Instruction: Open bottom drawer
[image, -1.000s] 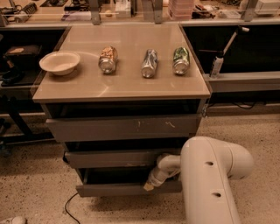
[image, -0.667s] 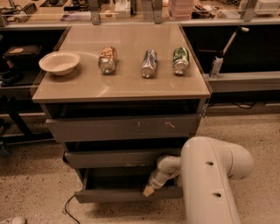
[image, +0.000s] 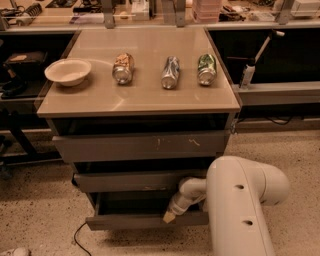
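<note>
The bottom drawer (image: 130, 220) is the lowest of three grey-brown fronts in the cabinet. It stands pulled out a little past the middle drawer (image: 125, 181), and a dark strip of its inside shows behind the front. My gripper (image: 169, 216) reaches down from the white arm (image: 240, 200) at the lower right. Its tip sits at the top edge of the bottom drawer's front, right of the middle. The top drawer (image: 140, 146) with white scuffs also stands slightly out.
On the cabinet top (image: 145, 95) lie a white bowl (image: 68, 71) at the left and three cans (image: 170, 71) on their sides. Shelving and clutter flank both sides. A black cable (image: 80, 235) lies on the speckled floor at the lower left.
The bottom drawer has slid out toward the camera, and my gripper has stayed almost still at its front edge.
</note>
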